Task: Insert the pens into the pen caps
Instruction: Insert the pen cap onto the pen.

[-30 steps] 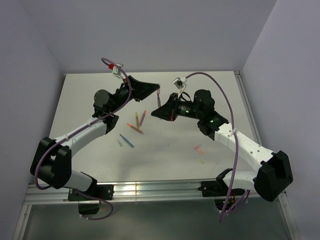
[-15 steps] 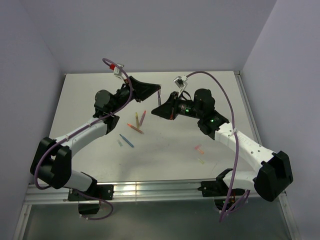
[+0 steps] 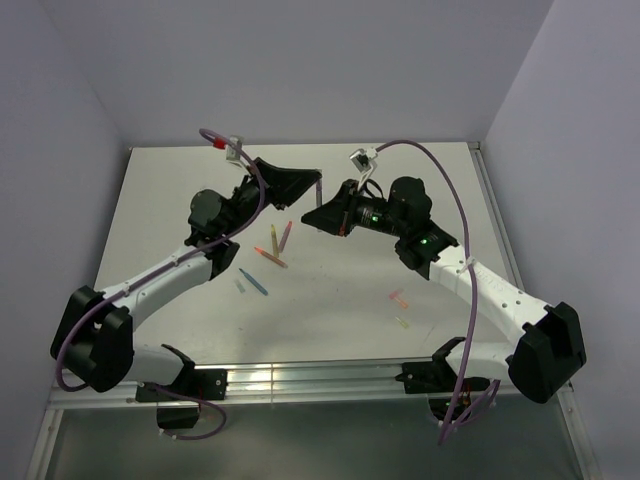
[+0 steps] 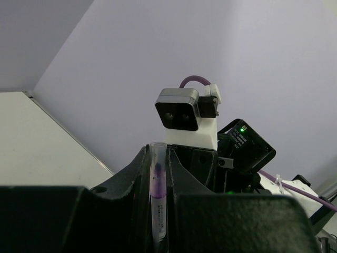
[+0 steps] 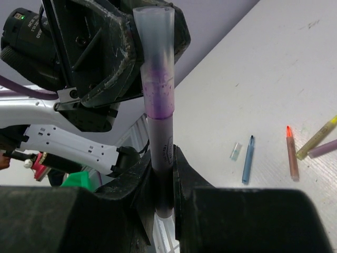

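Above the far middle of the table (image 3: 420, 180), the 2 grippers sit nearly tip to tip. The left gripper (image 3: 317, 183) and the right gripper (image 3: 311, 220) each have their fingers clamped on a grey-purple pen (image 5: 159, 132). Loose pens (image 3: 268, 256) lie at the table's centre, and pen caps (image 3: 397, 298) lie nearer its right edge.

From above and behind the bases (image 3: 175, 372), looks down from afar on the table (image 3: 430, 190). From each wrist, peers close along own fingers (image 4: 131, 184) toward the opposite arm (image 4: 243, 148). Shares across all views the grey-purple pen (image 4: 157, 203).
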